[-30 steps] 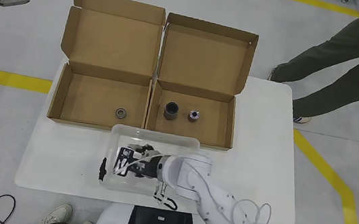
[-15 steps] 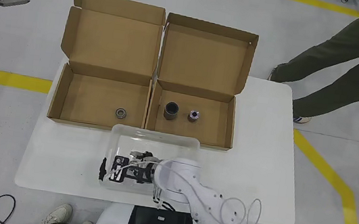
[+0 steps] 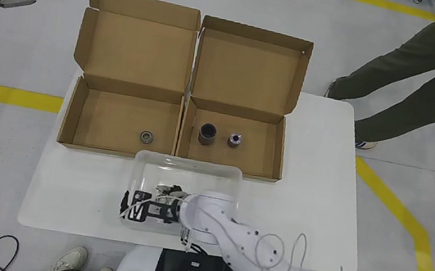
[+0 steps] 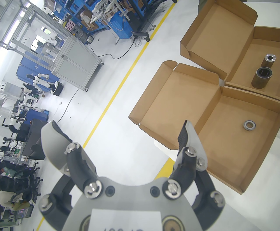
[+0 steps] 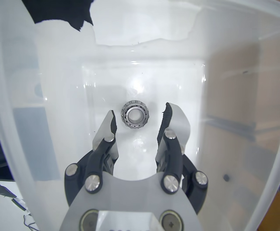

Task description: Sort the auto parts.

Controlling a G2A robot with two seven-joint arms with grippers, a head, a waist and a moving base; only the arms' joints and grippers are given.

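Inside clear bin (image 5: 218, 153), bearing (image 5: 135, 117) between spread jaws of right claw (image 5: 140, 110).

- Top view looks down from overhead, from some way off, over the whole table (image 3: 318, 190), cardboard boxes (image 3: 100, 124) and clear bin (image 3: 189, 164).
- Left wrist view hangs off the table's side, facing the same boxes from afar.
- Right wrist view sits close inside that bin.

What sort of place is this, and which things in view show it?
Probably a factory or robotics workshop floor: a yellow floor line, blue workbenches laden with gear, and white robots standing farther back.
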